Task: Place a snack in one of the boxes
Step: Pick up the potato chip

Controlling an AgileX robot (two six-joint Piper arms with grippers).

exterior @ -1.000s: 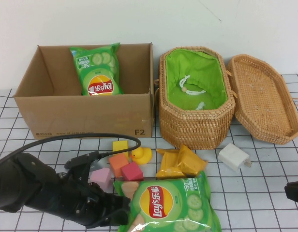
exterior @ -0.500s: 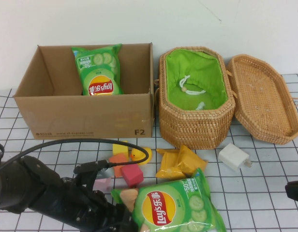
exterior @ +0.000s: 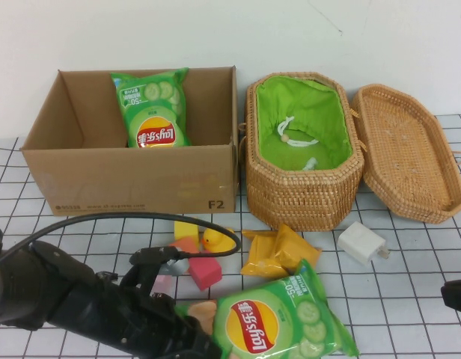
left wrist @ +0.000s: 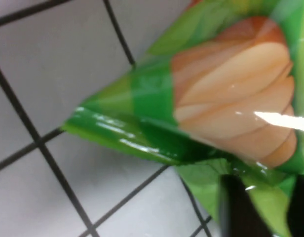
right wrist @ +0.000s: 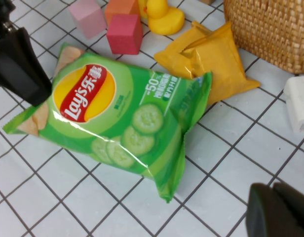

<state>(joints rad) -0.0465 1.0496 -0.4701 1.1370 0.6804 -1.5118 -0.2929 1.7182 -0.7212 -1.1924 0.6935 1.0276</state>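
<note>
Chips (exterior: 279,327) have slid right across the grid table (exterior: 410,299) and tilted since a second ago, left gripper (exterior: 204,345) at their near-left corner; pinch or push, cannot tell. Not yet lifted toward box (exterior: 133,179) or basket (exterior: 304,187). Right gripper (right wrist: 280,215) parked right, shut and empty. White wall (exterior: 290,30) behind.

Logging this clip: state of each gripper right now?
Left gripper: at the corner of the front chip bag; grip cannot be told.
Right gripper: beside the bag, holding nothing.

Chip bag (exterior: 281,323) is glossy crinkly plastic, the box (exterior: 133,178) plain matt cardboard, the basket (exterior: 304,149) rough woven wicker with green cloth lining.
</note>
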